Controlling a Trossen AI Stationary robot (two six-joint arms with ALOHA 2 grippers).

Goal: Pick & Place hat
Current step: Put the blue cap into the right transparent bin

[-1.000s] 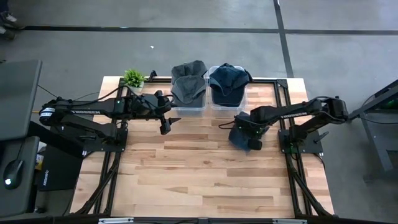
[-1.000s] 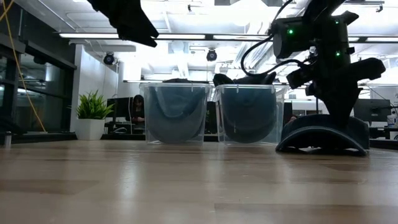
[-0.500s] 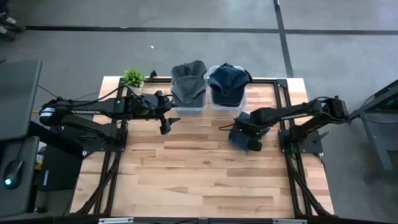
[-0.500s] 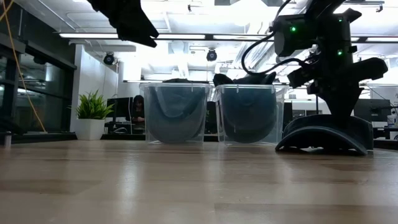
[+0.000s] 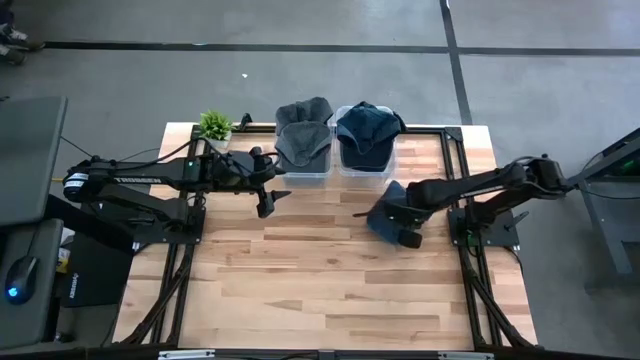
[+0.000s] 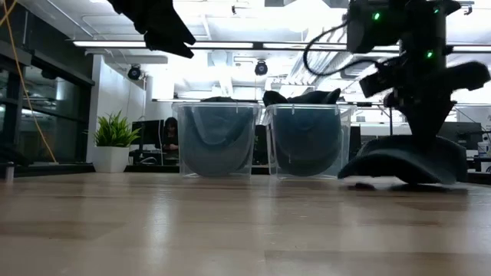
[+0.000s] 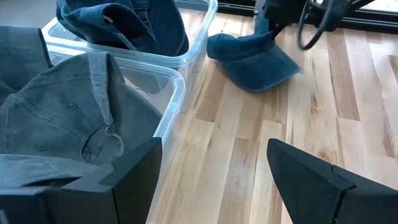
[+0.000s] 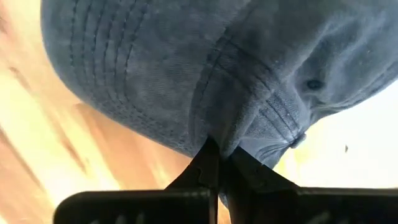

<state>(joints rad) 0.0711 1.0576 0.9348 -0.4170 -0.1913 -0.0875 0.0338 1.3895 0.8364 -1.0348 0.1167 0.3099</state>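
My right gripper (image 5: pixel 411 232) pinched tight on the blue hat (image 5: pixel 388 212) — brim grazing the wood table (image 5: pixel 330 290) by the bins | my left gripper (image 5: pixel 268 197) hovers, fingers spread, holding nothing, beside the gray-hat bin (image 5: pixel 301 150) | potted plant (image 5: pixel 214 126) at back — bright office behind.

Table (image 5: pixel 320 290): two bins side by side at the far edge, centre. Left bin (image 5: pixel 302 172) holds one hat (image 5: pixel 303 135); right bin (image 5: pixel 362 165) holds another hat (image 5: pixel 366 130). Potted plant (image 5: pixel 215 126) at the far edge, left of the bins. A third hat (image 5: pixel 388 212) lies on the tabletop just in front of the right bin, toward the right side, with the right gripper (image 5: pixel 410 225) on it. Left gripper (image 5: pixel 268 195) hangs above the table in front of the left bin, left of the third hat.
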